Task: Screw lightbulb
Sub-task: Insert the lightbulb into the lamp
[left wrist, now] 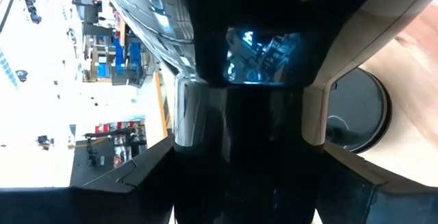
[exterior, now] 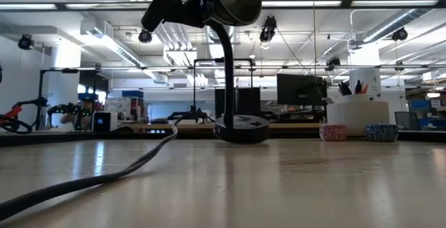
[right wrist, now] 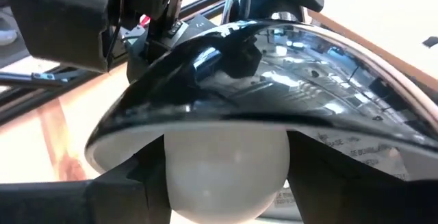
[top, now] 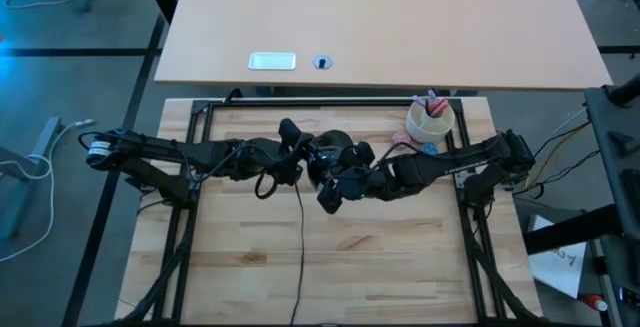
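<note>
The black desk lamp stands on its round base point(exterior: 240, 127) in the middle of the table, its stem point(exterior: 226, 61) rising to the shade point(right wrist: 274, 59), which has a shiny reflector. The white lightbulb point(right wrist: 226, 172) sits under the shade's rim, its upper part hidden inside the shade. My right gripper point(right wrist: 226, 183) is shut on the bulb and comes in from the table's right point(top: 335, 185). My left gripper point(left wrist: 246, 155) comes in from the left point(top: 300, 159) and is shut on the lamp's head. My left gripper has the dark back part of the lamp's head point(left wrist: 263, 114) between its two fingers; the lamp's body fills the view and hides the place of contact. The lamp stands on its base point(left wrist: 356, 111). My right gripper pinches the bulb's globe point(right wrist: 178, 176) by two opposite sides between its two fingers point(right wrist: 130, 190). The bulb's top is up inside the shade, clear of the table.
The lamp's black cord point(exterior: 104, 176) runs from the base across the table toward the near edge. A white cup with pens point(top: 430, 120) stands at the far right, with a small pink cup point(exterior: 333, 132) and a small blue cup point(exterior: 382, 132) beside it.
</note>
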Tool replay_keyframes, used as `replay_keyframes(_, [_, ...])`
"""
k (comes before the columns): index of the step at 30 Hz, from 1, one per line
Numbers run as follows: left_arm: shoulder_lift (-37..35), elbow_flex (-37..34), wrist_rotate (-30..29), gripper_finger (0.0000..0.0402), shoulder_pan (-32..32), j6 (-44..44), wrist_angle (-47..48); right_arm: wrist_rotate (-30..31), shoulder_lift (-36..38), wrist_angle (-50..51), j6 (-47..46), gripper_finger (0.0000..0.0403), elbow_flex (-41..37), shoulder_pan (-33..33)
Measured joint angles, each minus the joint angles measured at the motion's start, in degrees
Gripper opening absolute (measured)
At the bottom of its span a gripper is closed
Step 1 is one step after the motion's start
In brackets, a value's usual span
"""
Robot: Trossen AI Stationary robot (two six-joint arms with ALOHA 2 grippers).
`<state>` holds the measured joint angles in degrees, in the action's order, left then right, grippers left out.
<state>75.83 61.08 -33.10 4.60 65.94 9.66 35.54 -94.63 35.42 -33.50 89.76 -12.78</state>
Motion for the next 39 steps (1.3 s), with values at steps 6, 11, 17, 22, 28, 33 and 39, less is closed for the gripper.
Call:
replay_keyframes(6, [-0.18,0.02,1.65,0.0256,0.07,-3.94,1.54,0.17,0.49,0.52,6.99,0.0218,0.0,0.0])
replay_keyframes(11, [-0.23,0.02,2.09,0.0256,0.19,-5.79,2.16,-0.14,0.83,2.53,10.49,0.0215,1.6,0.17])
replay_keyframes(17, [-0.24,0.02,2.1,0.0256,0.26,-6.68,2.57,-0.47,0.87,2.97,10.37,0.0223,2.56,0.4])
replay_keyframes(22, [-0.22,0.02,2.08,0.0256,0.33,-7.07,2.83,-0.45,1.04,2.87,10.22,0.0223,2.58,0.41])
replay_keyframes(28, [-0.22,0.02,2.12,0.0256,0.35,-8.08,2.92,-0.47,2.49,3.02,10.32,0.0219,2.58,0.39])
replay_keyframes(33, [-0.17,0.02,2.21,0.0255,0.35,-9.56,3.14,-0.26,3.47,3.2,10.95,0.0224,2.58,0.37])
replay_keyframes(39, [-0.5,0.02,2.31,0.0255,0.35,-10.26,3.77,-0.66,4.01,3.39,12.59,0.0219,2.67,0.35])
